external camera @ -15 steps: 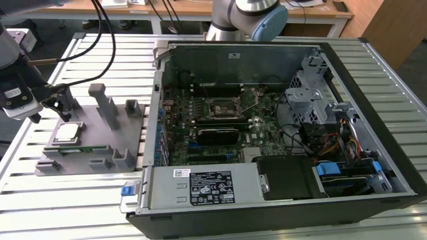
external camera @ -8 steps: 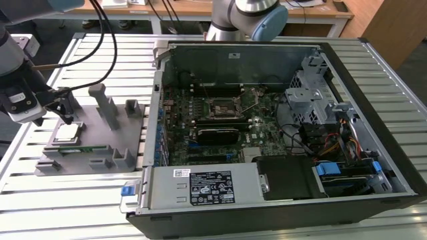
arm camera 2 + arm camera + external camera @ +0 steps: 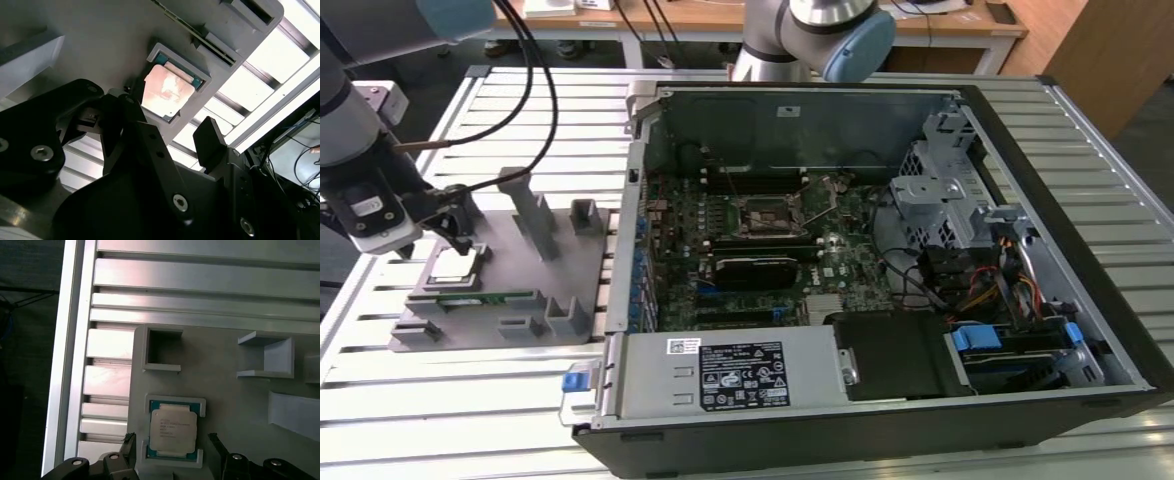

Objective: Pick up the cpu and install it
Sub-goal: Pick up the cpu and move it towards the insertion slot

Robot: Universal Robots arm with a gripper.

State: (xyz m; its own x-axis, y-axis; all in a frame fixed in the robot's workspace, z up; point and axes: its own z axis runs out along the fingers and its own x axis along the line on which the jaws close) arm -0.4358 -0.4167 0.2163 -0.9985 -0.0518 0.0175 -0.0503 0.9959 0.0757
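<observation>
The cpu (image 3: 455,265) is a small square chip with a silver top, lying flat in a pale holder on the grey fixture plate (image 3: 520,255) at the exterior view's left. In the first wrist view the cpu (image 3: 172,429) sits in its corner brackets; in the second wrist view the cpu (image 3: 167,89) glares pink. My gripper (image 3: 451,243) hangs just above it, open, a black finger on either side and nothing held. The same gripper (image 3: 171,442) (image 3: 167,116) shows in both wrist views. The motherboard socket (image 3: 763,215) lies in the open computer case (image 3: 881,400).
A long green memory stick (image 3: 483,297) rests in a slot of the fixture plate near its front. Grey upright posts (image 3: 534,210) stand on the plate beside the gripper. A second robot arm (image 3: 821,30) stands behind the case. Cables (image 3: 540,90) hang over the slatted table.
</observation>
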